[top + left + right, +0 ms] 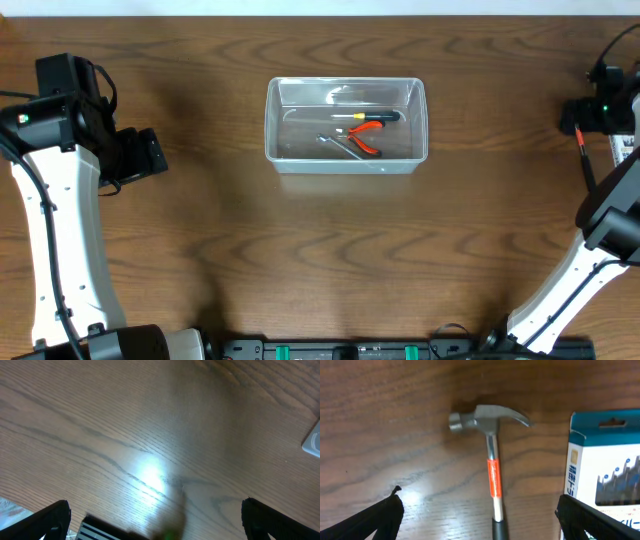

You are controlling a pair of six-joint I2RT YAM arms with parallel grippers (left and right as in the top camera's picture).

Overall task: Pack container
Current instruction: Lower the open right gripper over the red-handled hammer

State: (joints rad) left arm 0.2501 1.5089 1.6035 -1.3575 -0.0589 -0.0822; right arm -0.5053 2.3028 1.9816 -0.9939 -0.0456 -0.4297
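Note:
The clear plastic container (275, 120) stands at the middle back of the table. It holds orange-handled pliers (366, 135), a screwdriver (378, 116) and a small wrench (338, 146). One corner of the container shows in the left wrist view (313, 442). My left gripper (143, 155) is open and empty over bare wood at the far left (160, 522). My right gripper (480, 520) is open above a hammer (492, 460) with a steel head and an orange band on its shaft. The hammer's handle lies between the fingers, not gripped.
A small blue-and-white box (605, 470) lies right of the hammer, close to my right finger. In the overhead view the hammer (581, 150) and the box (621, 148) lie at the far right edge, partly under the right arm.

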